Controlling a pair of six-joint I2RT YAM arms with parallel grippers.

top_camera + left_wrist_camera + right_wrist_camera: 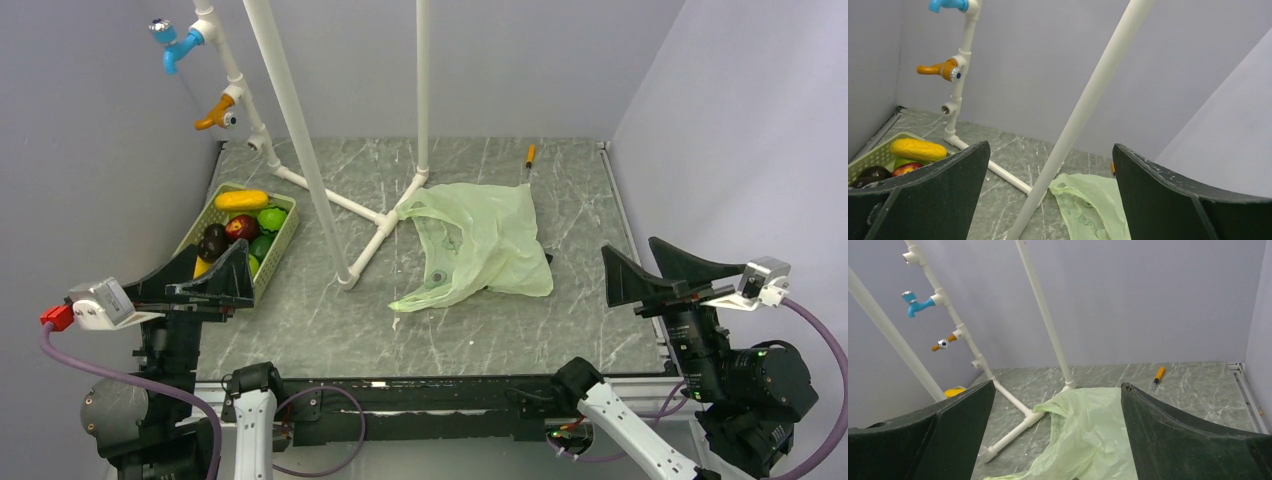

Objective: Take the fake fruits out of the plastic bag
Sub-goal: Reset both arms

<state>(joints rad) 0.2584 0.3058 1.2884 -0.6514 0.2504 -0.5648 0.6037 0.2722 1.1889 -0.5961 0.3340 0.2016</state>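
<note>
No readable text anywhere; round printed marks on plastic bag (478, 245) too blurred to read.

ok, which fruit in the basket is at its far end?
The yellow oblong fruit, lying crosswise at the basket's far end; the green fruits, red fruit and dark fruit sit nearer the front.

**Top view:** my left gripper (215, 265) covers the near end of the basket (289, 222), so the fake fruits (241, 200) show only in part. The plastic bag (485, 240) is cloudy; whether it holds anything cannot be told. The orange-handled item (530, 155) at the far edge is a small screwdriver.

**Wrist views:** the lower edge cuts off the bag's near part; the white pipes (300, 140) run out at the top.
</note>
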